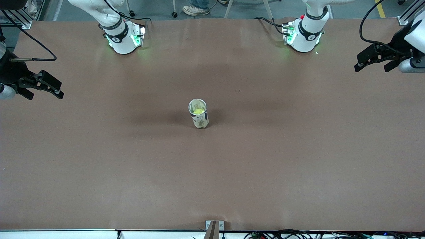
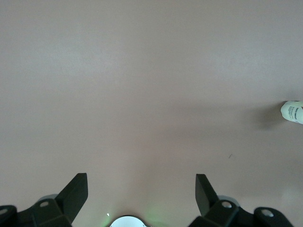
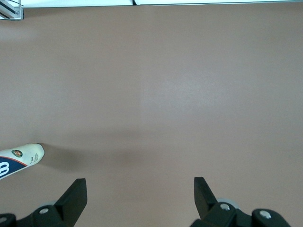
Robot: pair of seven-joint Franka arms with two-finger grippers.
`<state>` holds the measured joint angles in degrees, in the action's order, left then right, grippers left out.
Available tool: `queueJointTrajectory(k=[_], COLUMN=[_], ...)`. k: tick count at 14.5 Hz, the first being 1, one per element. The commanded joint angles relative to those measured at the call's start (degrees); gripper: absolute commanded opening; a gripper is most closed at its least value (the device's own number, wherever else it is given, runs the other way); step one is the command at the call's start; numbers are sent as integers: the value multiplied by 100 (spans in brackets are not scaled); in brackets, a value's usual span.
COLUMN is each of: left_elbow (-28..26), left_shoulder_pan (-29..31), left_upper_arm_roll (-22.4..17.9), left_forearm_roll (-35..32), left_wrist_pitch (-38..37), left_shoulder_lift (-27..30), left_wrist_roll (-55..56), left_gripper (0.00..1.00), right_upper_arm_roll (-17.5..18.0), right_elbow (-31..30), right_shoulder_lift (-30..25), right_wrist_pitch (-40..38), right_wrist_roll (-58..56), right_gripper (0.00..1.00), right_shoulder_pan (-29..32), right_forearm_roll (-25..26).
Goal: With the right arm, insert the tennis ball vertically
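Already, the tennis ball (image 1: 198, 111) is seen inside the upright canister (image 1: 199, 118) at the middle of the table (image 1: 298, 159). The right gripper (image 1: 46, 89) is held empty above its own end of the table, fingers spread wide. The left gripper (image 1: 373, 63) waits likewise above its end, also open and empty.

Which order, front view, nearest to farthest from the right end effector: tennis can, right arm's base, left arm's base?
From the right end effector, open at its end of the table:
1. Right arm's base, along the table's top edge.
2. Tennis can, mid-table, ball inside.
3. Left arm's base, toward the left arm's end.
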<state>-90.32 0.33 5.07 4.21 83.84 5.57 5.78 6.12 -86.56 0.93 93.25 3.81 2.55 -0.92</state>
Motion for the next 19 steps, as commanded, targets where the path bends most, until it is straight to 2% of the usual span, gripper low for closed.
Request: queueJointTrajectory(k=[1,4,19], left_elbow=[-73,-65,6], left_shoulder_pan=[2,-7,-7], left_upper_arm_roll=[38,64,47], left_forearm_roll=[-253,-421,-421], left_wrist_pitch=[115,133,1], left_shoulder_lift=[103,111,226], left_wrist_roll=[-77,1,-104], left_gripper=[100,100,100], right_upper_arm_roll=[38,38,38], right_elbow=[-63,-71,-36], right_shoulder_lift=[-58,-58,-14], right_wrist_pitch=[9,1,-43], right_wrist_roll=[-65,-65,-65], right_gripper=[100,100,100], right_shoulder_pan=[44,44,70], right_forearm_roll=[48,48,92])
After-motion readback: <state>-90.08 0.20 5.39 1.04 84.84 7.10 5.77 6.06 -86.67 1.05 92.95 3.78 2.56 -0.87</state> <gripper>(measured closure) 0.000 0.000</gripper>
